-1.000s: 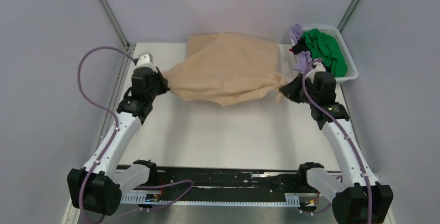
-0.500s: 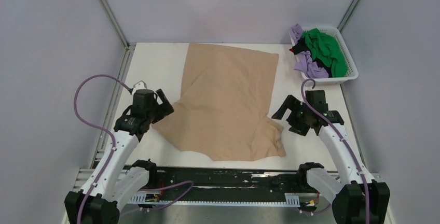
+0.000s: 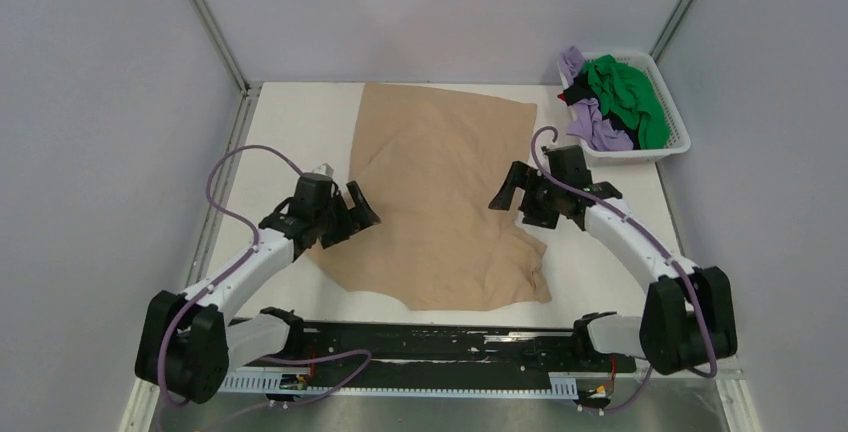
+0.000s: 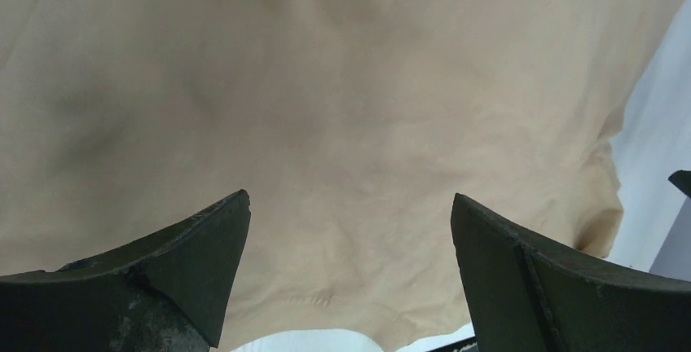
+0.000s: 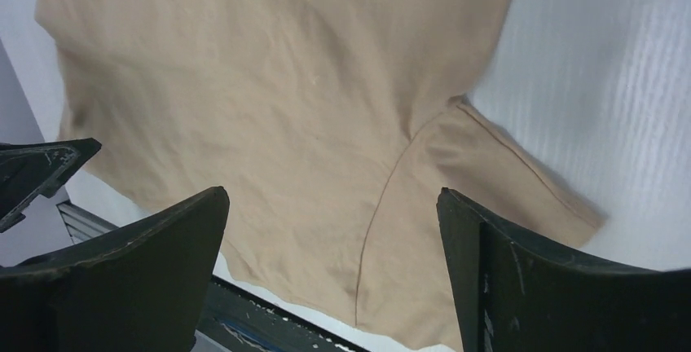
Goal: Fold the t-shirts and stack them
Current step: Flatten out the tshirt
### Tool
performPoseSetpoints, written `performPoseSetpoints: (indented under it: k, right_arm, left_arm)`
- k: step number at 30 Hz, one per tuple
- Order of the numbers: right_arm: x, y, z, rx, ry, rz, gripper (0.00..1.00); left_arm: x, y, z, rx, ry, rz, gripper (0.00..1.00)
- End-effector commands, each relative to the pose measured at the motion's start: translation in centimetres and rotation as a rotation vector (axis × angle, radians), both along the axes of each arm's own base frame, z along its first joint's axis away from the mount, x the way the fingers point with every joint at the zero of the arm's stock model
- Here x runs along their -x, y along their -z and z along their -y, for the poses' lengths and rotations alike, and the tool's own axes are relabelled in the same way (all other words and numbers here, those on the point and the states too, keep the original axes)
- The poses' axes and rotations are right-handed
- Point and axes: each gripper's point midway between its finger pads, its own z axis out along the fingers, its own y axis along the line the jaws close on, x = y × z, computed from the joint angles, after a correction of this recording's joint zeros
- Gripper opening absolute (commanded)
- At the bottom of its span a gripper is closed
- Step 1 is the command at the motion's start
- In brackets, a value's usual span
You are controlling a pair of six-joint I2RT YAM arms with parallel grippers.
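Two tools, both spread wide, both empty.

Left tool (image 3: 352, 220): at 8 o'clock on the surface (image 3: 290, 122), over the 9 o'clock edge of the tan shirt (image 3: 440, 182). Its jaws point toward 3 o'clock. In the left wrist view the dark fingers (image 4: 187, 262) stand far apart, with only tan cloth below the gap and nothing pinched. The tips do not touch the cloth.

Right tool (image 3: 516, 204): at 3 o'clock, over the tan shirt's opposite edge, jaws pointing toward 9 o'clock. In the right wrist view the gap is just as wide. Under it lie a sleeve and its seam, with bare white surface just beside the sleeve. No cloth is held.

Tan shirt: lies spread across the middle of the surface, running from 12 o'clock down to 6 o'clock.
- The far edge is fairly straight.
- The near end is wider and uneven, with one lobe under the left tool and another reaching toward 5 o'clock.
- There are a few soft creases and no fold.

Basket (image 3: 680, 140): white lattice, in the 2 o'clock corner, apart from the tan shirt.
- It holds a green shirt (image 3: 625, 92) heaped on top.
- A lilac shirt (image 3: 597, 130) lies along its 9 o'clock side.
- A bit of black cloth (image 3: 574, 98) shows between them.
- The right tool sits at the basket's 7 o'clock, near but not touching.
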Motion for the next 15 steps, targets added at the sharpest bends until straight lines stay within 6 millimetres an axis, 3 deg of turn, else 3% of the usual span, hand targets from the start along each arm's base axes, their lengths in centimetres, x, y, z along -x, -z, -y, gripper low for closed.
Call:
performPoseSetpoints:
  k: [1,4,7,9,10,11,12,13,14,15]
  right_arm:
    - [-4.8,-0.8,-2.8,-0.008,-0.082,0.115,1.0]
    - [-7.0,0.8,-4.0,0.006,-0.105,0.114,1.0]
    - [-9.7,2.3,-3.8,0.063,-0.086,0.117,1.0]
    - [-11.3,2.9,-3.6,0.099,-0.082,0.132,1.0]
    - [-11.9,3.4,-3.6,0.114,-0.084,0.131,1.0]
    - [-12.3,3.9,-3.7,0.12,-0.09,0.121,1.0]
    - [-12.5,4.4,-3.9,0.117,-0.097,0.108,1.0]
    - [-12.5,4.9,-4.2,0.108,-0.107,0.094,1.0]
    - [-12.3,5.5,-4.6,0.096,-0.122,0.074,1.0]
    - [-12.0,6.1,-4.8,0.085,-0.134,0.056,1.0]
  left_arm:
    - [-0.5,4.1,0.2,0.024,-0.076,-0.076,1.0]
    - [-1.2,6.8,-1.3,-0.017,-0.153,-0.128,1.0]
    - [-2.2,9.7,-2.7,-0.001,-0.22,-0.213,1.0]
    - [-3.8,10.3,-2.7,0.054,-0.222,-0.23,1.0]
    - [-5.4,9.5,-2.7,0.078,-0.219,-0.211,1.0]
    - [-5.7,10.4,-2.8,0.07,-0.219,-0.243,1.0]
    - [-7.9,9.4,-3.0,0.072,-0.228,-0.212,1.0]
    - [-8.0,10.3,-3.2,0.059,-0.239,-0.266,1.0]
    - [-10.2,9.0,-3.3,0.064,-0.24,-0.235,1.0]
    - [-10.2,9.9,-3.4,0.048,-0.241,-0.284,1.0]
